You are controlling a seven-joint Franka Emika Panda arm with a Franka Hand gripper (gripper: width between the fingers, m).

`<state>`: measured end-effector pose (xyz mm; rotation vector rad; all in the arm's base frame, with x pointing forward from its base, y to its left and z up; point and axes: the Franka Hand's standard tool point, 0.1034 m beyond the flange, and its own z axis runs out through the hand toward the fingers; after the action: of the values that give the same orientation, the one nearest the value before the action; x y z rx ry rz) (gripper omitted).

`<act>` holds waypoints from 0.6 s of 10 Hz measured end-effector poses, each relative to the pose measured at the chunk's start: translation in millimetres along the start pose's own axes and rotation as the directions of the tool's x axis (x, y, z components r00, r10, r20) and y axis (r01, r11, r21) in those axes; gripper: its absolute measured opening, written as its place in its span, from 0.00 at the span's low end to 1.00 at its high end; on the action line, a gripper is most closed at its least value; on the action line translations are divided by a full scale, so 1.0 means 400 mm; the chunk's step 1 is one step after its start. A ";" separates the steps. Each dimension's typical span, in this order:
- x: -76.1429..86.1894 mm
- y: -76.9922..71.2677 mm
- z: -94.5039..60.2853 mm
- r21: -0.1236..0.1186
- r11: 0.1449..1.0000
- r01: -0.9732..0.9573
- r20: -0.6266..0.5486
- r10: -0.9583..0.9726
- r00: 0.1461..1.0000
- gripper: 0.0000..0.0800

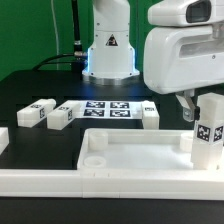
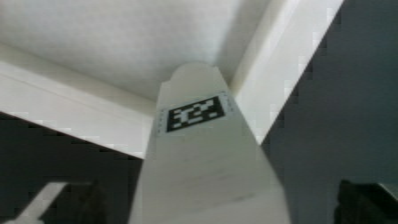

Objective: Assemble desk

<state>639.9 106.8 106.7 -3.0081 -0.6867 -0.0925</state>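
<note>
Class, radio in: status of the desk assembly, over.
Gripper open, straddling upright white square plastic leg block. Block at corner of large white rimmed tabletop. Nothing blocking.

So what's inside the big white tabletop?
One leg block stands upright in the tabletop's corner at the exterior view's right. A round socket shows at the other end. The standing leg covers whatever is under its foot.
</note>
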 end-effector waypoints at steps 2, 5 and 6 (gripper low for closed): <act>0.000 -0.001 0.002 -0.003 0.999 0.043 0.002 -0.043 0.999 0.79; -0.001 0.001 0.002 -0.004 0.999 0.042 0.002 -0.042 0.999 0.36; -0.001 0.001 0.002 -0.004 0.999 0.041 0.003 -0.041 0.999 0.36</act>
<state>639.7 106.1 105.9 -2.9986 -0.7501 -0.0920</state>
